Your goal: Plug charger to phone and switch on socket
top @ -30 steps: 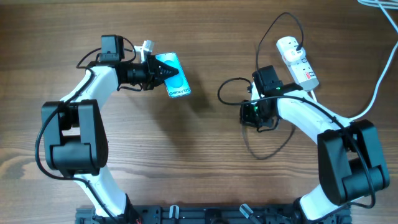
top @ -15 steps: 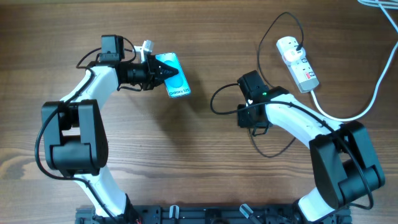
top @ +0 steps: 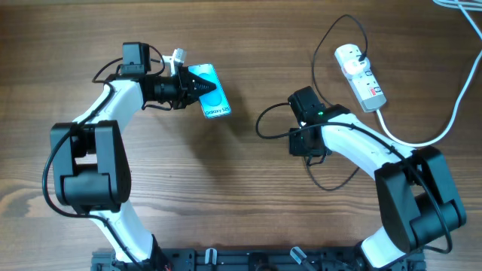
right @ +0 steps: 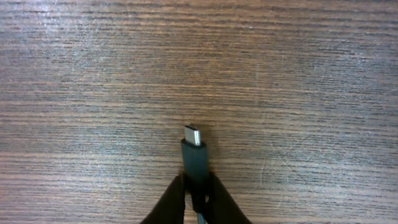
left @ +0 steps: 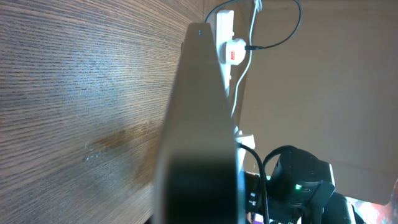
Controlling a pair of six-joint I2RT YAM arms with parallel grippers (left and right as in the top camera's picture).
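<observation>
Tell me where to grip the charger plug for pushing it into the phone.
Pinch the plug on its black body, coming from the cable end, behind the metal tip, which must stay bare. The right gripper holds it so.

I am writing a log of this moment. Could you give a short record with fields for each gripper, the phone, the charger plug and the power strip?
left gripper: shut on the phone
right gripper: shut on the charger plug, metallic tip free
phone and charger plug: apart, not yet joined
power strip: far right side, no gripper on it
</observation>
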